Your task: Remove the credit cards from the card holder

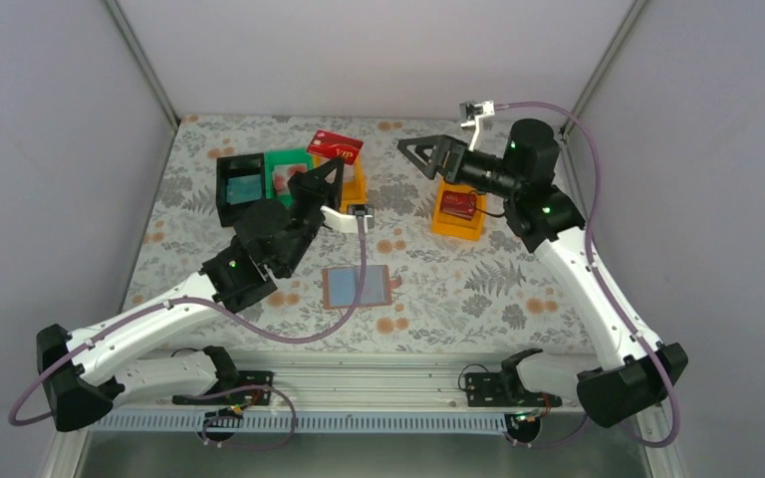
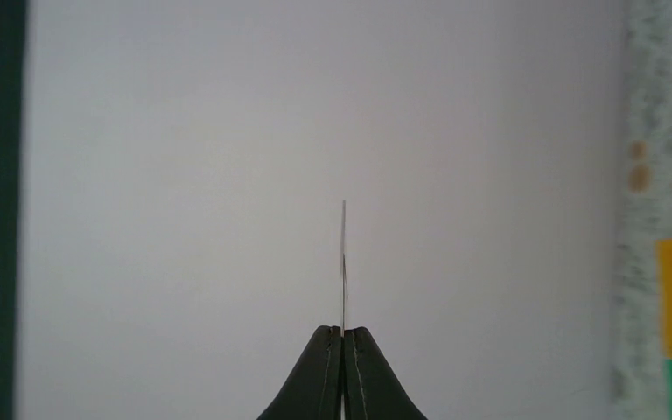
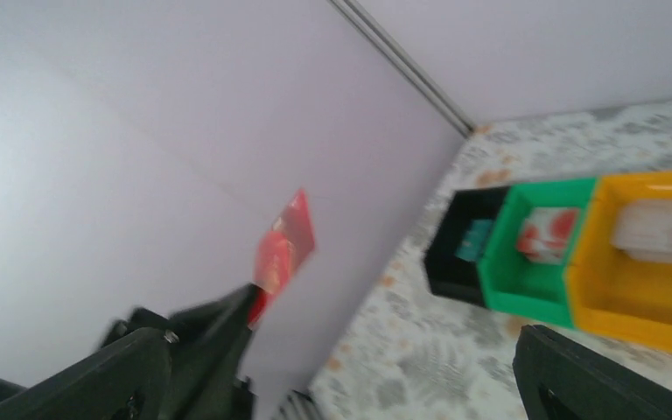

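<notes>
The card holder (image 1: 357,287) lies open and flat on the table between the arms, its pale blue-grey inside facing up. My left gripper (image 1: 329,174) is raised over the bins and shut on a dark red credit card (image 1: 336,147). In the left wrist view that card (image 2: 343,262) shows edge-on, rising from the closed gripper (image 2: 343,331). My right gripper (image 1: 420,156) hangs open and empty to the right of it. From the right wrist the red card (image 3: 284,243) shows ahead, the right gripper (image 3: 350,372) spread wide.
A black bin (image 1: 241,187), a green bin (image 1: 289,164) and an orange bin (image 1: 357,184) stand in a row at the back, each with a card inside. A second orange bin (image 1: 458,221) holding a dark red card (image 1: 458,204) sits under the right arm.
</notes>
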Action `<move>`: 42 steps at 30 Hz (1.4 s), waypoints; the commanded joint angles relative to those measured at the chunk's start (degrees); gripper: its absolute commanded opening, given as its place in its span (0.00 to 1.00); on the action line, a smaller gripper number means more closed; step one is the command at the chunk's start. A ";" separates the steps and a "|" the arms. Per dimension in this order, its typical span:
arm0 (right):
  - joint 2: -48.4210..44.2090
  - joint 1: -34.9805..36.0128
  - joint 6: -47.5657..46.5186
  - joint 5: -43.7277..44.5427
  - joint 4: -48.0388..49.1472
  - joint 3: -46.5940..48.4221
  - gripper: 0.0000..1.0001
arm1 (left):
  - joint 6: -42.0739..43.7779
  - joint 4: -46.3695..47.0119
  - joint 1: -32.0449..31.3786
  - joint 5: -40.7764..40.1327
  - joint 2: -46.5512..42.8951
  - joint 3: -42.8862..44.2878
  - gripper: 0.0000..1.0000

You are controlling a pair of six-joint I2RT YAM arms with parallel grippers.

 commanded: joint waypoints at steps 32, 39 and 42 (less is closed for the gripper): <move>6.55 11.78 20.19 4.16 4.42 8.60 0.28 | 13.68 9.69 -6.73 -3.94 6.33 3.72 0.02; 6.77 11.91 18.64 4.13 2.94 9.19 0.04 | 12.31 7.90 -6.78 -4.30 6.55 4.18 0.02; 7.70 11.05 13.37 5.14 -2.18 12.10 0.04 | 6.18 -1.13 -6.66 -3.95 7.00 7.08 0.18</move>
